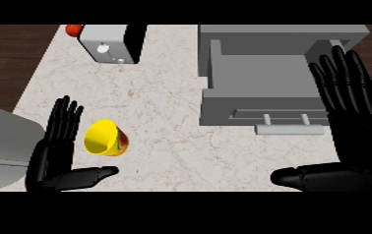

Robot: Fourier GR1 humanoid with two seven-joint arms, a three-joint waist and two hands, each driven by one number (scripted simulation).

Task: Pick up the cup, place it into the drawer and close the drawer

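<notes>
Both hands had fingers straight, holding nothing: left hand [59,144] just beside the upright yellow cup with red base [106,138], right hand [340,105] by the open grey drawer [254,83]. The cup stood with its open mouth facing up.

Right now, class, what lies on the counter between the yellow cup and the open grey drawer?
In the head view, nothing: only bare marbled counter separates the yellow cup from the drawer.
</notes>
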